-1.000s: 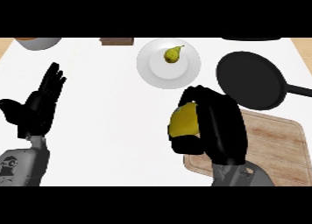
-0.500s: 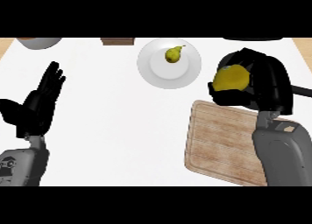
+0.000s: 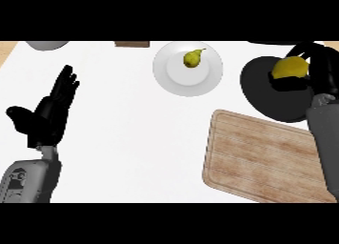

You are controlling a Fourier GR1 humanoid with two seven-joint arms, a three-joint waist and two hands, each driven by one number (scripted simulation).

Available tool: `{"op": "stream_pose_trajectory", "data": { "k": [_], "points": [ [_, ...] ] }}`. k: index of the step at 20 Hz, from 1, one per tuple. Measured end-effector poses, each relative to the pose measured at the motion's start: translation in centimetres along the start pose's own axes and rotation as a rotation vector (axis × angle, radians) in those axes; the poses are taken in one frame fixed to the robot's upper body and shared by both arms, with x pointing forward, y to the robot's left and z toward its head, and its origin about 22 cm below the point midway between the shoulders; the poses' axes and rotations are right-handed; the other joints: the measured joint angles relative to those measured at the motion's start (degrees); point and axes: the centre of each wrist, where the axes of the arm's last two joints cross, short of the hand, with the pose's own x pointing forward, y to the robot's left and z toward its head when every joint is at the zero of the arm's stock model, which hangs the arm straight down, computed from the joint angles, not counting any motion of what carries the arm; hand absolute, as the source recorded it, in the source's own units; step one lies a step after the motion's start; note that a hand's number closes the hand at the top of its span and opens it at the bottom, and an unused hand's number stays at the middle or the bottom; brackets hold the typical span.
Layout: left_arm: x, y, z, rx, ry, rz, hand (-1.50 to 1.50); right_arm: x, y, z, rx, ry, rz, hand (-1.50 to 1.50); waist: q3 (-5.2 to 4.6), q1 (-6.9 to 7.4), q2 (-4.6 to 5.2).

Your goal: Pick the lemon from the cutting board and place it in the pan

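The right robot hand (image 3: pixel 321 71) is positioned over the black pan (image 3: pixel 274 95) at the right side of the white bench (image 3: pixel 123 143). Its fingers are curled round the lemon (image 3: pixel 290 67), which is held above the pan's upper right portion; contact between lemon and pan surface cannot be determined from the head view. The grey right forearm extends down the view's right edge, partly covering the right side of the wooden cutting board (image 3: pixel 260 157). The cutting board lies just below the pan, with its upper corner near the pan's rim.

The left robot hand (image 3: pixel 49 112) rests at the left of the bench, fingers straight and pointing up, thumb spread out to the side, holding nothing.

A white plate (image 3: pixel 176 78) sits left of the pan, carrying a pear (image 3: pixel 193 58). A grey bowl (image 3: pixel 47 45) and a brown object (image 3: pixel 132 44) are cut off at the bench's far edge
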Motion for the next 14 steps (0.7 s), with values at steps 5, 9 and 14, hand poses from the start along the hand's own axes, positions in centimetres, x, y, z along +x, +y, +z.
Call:
{"op": "stream_pose_trajectory", "data": {
  "k": [5, 9, 14],
  "points": [
    [-0.3, -0.6, 0.0, -0.008, -0.005, 0.006, 0.0, -4.4, 0.8, -1.8, -0.021, 0.036, 0.031, 1.5, 0.07, 0.99, 0.43],
    [0.1, -0.6, -0.6, -0.02, -0.017, 0.003, 0.0, -6.5, 1.1, -2.5, -0.033, 0.057, 0.025, 1.5, 0.14, 1.82, 0.83],
    [0.4, -0.7, -0.8, -0.033, -0.025, 0.006, 0.0, -7.8, 2.3, -2.3, 0.088, 0.142, -0.1, -1.5, 0.22, 2.59, 1.14]
  ]
}}
